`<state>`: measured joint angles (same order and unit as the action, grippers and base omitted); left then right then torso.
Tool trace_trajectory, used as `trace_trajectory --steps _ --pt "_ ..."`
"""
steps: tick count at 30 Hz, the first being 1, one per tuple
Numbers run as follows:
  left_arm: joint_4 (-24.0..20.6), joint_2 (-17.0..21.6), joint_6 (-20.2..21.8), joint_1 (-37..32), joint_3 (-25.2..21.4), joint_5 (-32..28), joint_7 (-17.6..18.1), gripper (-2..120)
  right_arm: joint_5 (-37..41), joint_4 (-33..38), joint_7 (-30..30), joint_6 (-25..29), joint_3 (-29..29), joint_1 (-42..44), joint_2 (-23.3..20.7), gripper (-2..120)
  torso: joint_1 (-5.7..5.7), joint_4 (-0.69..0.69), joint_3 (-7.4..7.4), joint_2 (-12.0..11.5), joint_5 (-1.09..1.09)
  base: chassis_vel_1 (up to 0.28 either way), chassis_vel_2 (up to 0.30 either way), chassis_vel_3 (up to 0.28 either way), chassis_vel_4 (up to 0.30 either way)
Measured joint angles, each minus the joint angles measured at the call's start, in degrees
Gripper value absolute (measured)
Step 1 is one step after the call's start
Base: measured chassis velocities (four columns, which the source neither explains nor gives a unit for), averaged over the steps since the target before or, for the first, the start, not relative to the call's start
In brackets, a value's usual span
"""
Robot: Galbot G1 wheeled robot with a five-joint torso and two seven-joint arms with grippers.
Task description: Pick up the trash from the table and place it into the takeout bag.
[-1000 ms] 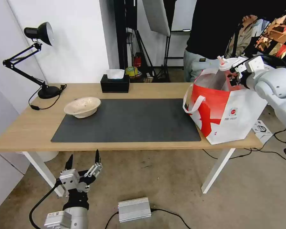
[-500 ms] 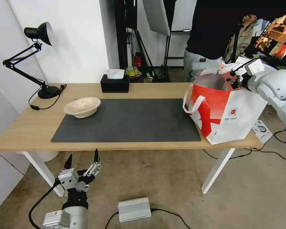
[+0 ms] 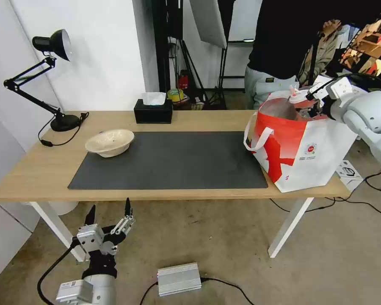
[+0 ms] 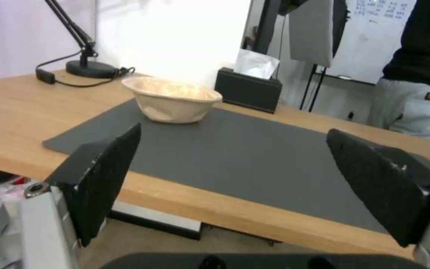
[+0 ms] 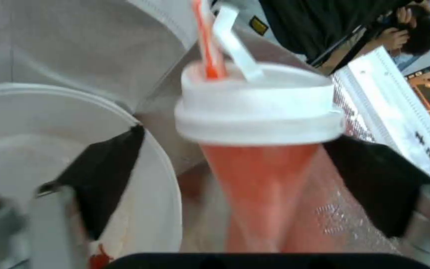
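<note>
Right pincer [image 3: 311,103]: seen at the mouth of the takeout bag [image 3: 300,146], fingers spread wide either side of the red drink cup [image 5: 257,157], not gripping it.
Cup: seen inside the bag, beside the white plastic bowl [image 5: 75,149].
Beige paper-pulp bowl [image 3: 109,142]: left on the desk [image 3: 38,173], on the mat's corner.
Left pincer [image 3: 110,214]: held wide open and empty below the desk's front edge.

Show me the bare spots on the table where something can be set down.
Most of the mat is bare, from the beige bowl across to the bag. The wood strip between tissue box and bag is free. The bag's mouth is crowded: right gripper, cup, white bowl.
</note>
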<state>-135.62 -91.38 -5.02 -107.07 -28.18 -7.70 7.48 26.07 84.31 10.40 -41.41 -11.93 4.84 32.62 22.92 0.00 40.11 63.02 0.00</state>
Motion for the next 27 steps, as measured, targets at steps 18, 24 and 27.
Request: trace_trajectory --steps 18,24,27 --pt "0.5 0.0 0.0 0.5 0.1 0.1 0.1 100 -1.6 -0.6 1.5 0.0 -1.2 -1.5 0.3 100 0.0 0.0 0.0 0.0 0.0 0.0 0.0 0.0 0.0" --pt "0.6 0.0 0.0 0.7 0.1 0.1 0.1 100 -2.1 -0.8 1.7 0.0 -1.3 -1.6 0.8 100 0.0 0.0 0.0 0.0 0.0 0.0 0.0 0.0 0.0" --pt "0.6 0.0 0.0 0.8 0.0 0.1 0.1 100 -2.2 -0.8 1.8 0.1 -1.3 -1.5 0.9 100 0.0 0.0 0.0 0.0 0.0 0.0 0.0 0.0 0.0"
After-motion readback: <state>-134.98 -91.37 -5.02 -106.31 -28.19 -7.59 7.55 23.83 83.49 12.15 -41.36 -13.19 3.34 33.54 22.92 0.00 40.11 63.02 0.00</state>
